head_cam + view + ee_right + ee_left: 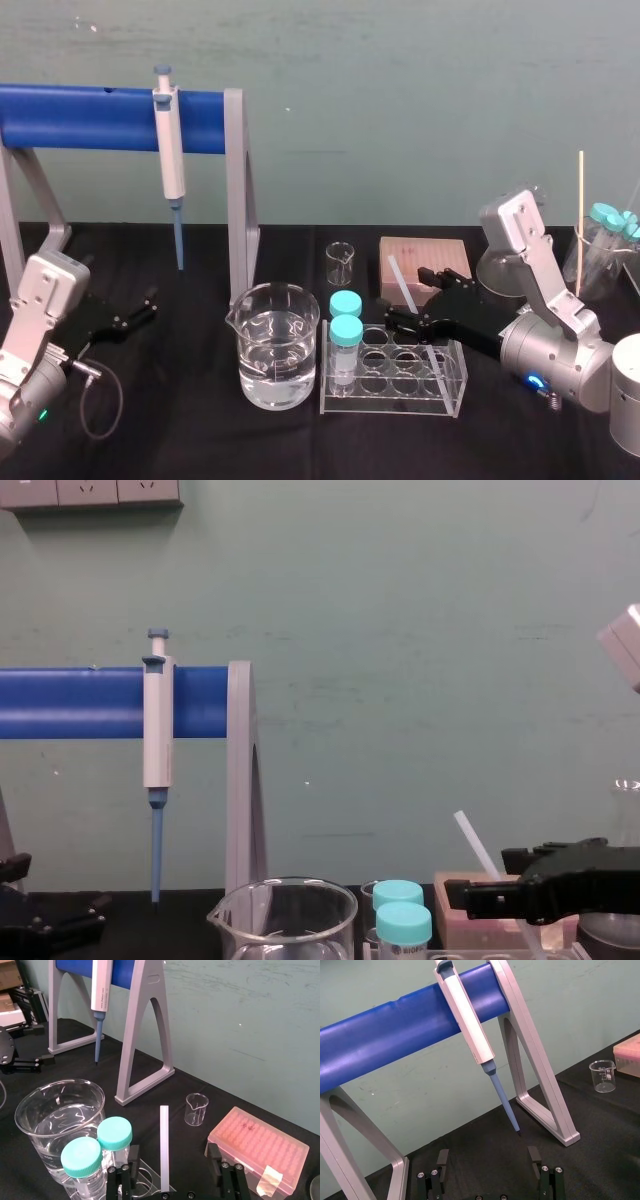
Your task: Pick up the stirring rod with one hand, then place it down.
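Right pincer point(173, 1157) spread, straddling tilted stirring rod point(164, 1145) | left pincer point(488, 1156) spread, parked

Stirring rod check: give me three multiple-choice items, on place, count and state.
1. Where is the stirring rod? A in the big beaker; B between the fingers of the right hand; C on the blue bar.
2. How many teal-capped tubes stand in the clear rack? A one; B two; C four.
3. The right hand is: A open; B shut on the rod; C shut on a tube.
Answers: 1 B, the rod runs up the gap between the fingers; 2 B, two caps at the rack's left end; 3 A, dark table shows either side of the rod. The left hand sits open at the table's left.
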{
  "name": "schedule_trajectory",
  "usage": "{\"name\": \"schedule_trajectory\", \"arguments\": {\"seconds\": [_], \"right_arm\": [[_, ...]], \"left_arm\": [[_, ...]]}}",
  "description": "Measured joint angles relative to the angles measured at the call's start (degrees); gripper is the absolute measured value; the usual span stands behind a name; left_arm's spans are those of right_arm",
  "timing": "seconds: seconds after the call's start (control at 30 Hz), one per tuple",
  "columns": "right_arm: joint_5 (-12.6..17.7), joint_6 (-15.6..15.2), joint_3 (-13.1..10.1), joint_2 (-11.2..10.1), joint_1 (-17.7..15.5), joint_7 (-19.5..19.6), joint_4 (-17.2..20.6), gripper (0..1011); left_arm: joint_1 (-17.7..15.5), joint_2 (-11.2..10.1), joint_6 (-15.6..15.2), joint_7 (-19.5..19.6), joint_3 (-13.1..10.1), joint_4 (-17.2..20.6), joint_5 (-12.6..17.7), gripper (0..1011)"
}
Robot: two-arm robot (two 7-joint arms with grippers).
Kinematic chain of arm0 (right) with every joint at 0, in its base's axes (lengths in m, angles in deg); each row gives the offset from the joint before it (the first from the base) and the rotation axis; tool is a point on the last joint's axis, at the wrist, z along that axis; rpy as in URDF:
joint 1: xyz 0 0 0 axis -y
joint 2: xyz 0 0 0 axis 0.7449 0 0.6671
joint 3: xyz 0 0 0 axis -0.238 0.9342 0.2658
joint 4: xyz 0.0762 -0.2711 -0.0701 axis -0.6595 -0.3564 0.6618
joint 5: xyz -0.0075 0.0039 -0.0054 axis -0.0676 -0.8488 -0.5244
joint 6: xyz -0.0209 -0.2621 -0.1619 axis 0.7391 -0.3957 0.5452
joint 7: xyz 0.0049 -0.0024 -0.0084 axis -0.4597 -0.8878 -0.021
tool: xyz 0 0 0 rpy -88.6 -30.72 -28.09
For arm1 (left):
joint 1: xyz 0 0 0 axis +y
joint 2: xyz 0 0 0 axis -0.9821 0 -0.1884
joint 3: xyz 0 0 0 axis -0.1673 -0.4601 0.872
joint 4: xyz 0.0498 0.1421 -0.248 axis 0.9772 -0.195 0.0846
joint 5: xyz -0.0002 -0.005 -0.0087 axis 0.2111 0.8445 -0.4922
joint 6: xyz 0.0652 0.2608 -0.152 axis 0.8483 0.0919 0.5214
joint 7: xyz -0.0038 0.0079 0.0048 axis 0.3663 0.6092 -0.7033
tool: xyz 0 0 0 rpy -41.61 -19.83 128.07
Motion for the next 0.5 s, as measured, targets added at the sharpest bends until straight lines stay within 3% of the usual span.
{"name": "schedule_trajectory", "arguments": {"seconds": [0.3,0.5], "right_arm": [[0.1,0.0,0.0,0.0,0.0,0.0,0.0,651],[0.1,0.0,0.0,0.0,0.0,0.1,0.0,429]], "left_arm": [[0.0,0.0,0.0,0.0,0.0,0.0,0.0,1000],[0.0,0.0,0.0,0.0,0.0,0.0,0.0,1000]]}}
